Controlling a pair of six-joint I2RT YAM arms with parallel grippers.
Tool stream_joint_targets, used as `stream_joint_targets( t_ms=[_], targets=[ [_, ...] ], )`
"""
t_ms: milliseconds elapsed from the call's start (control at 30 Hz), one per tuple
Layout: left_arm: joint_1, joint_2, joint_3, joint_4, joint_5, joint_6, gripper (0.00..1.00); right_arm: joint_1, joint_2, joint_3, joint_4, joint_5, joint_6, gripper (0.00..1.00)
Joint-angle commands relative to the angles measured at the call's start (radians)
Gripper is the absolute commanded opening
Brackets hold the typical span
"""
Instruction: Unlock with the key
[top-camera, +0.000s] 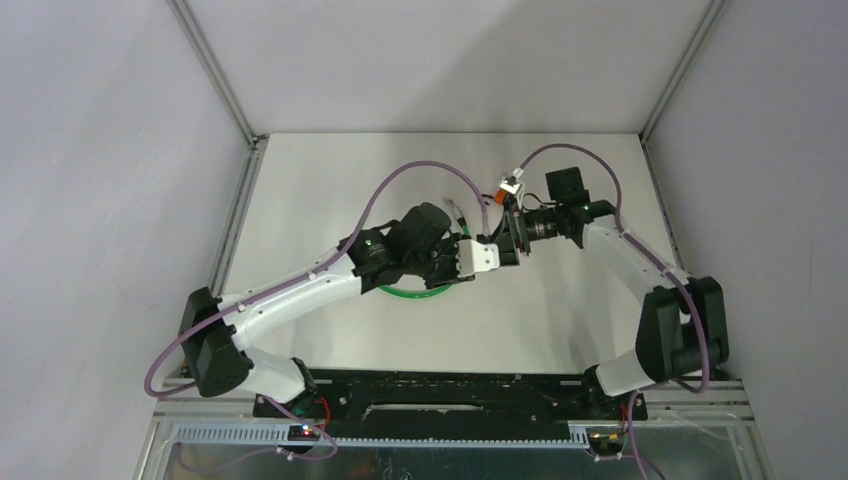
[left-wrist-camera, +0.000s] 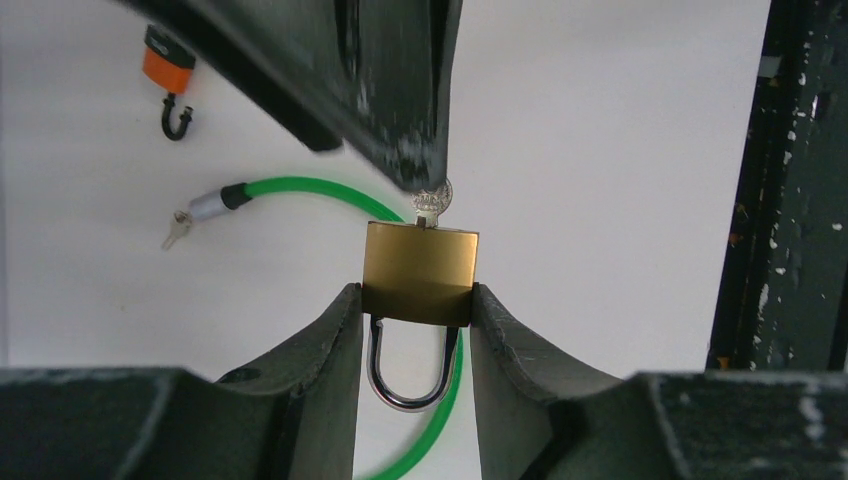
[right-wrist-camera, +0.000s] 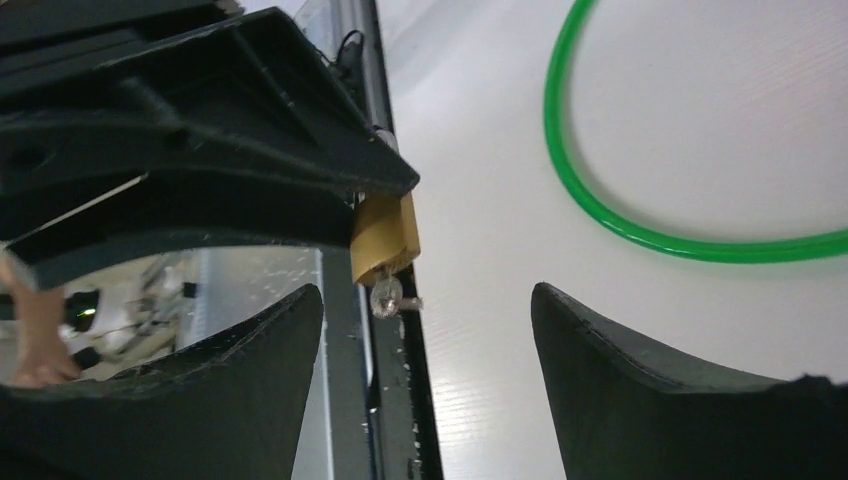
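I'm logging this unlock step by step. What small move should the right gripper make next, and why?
Probably close the right gripper on the key, ready to turn it. The key sits in the padlock, which the left gripper clamps, but the right jaws stand open around the key's head and the shackle looks seated.

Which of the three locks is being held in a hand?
The brass padlock, clamped in the left hand with a key in it. The orange padlock and green cable lock lie on the table.
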Motion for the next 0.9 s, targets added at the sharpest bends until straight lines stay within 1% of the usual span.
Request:
stream_joint_targets(
  t_ms=[0, 200, 333, 567, 667, 733, 867],
  targets=[
    [-0.039, 0.008, -0.014, 0.093, -0.100, 0.013, 0.00, 0.030, 0.095, 0.061, -0.010, -0.140, 0.007, 0.78],
    [-0.057, 0.037, -0.013, 0.090, -0.133, 0.013, 0.00, 0.061, 0.155, 0.065, 0.024, -0.190, 0.009, 0.72],
    [-0.058, 0.041, -0.019, 0.102, -0.157, 0.006, 0.00, 0.076, 0.196, 0.066, 0.035, -0.216, 0.022, 0.59],
    [-0.059, 0.047, -0.029, 0.115, -0.173, 0.002, 0.00, 0.093, 0.267, 0.097, 0.006, -0.267, 0.009, 0.42],
    [-0.060, 0.050, -0.031, 0.116, -0.173, 0.001, 0.00, 0.098, 0.276, 0.112, -0.024, -0.276, -0.015, 0.32],
    [-0.060, 0.051, -0.032, 0.116, -0.170, -0.001, 0.00, 0.100, 0.277, 0.116, -0.026, -0.287, -0.018, 0.23],
    [-0.064, 0.054, -0.033, 0.104, -0.167, -0.003, 0.00, 0.097, 0.273, 0.117, -0.054, -0.298, -0.052, 0.14]
  ],
)
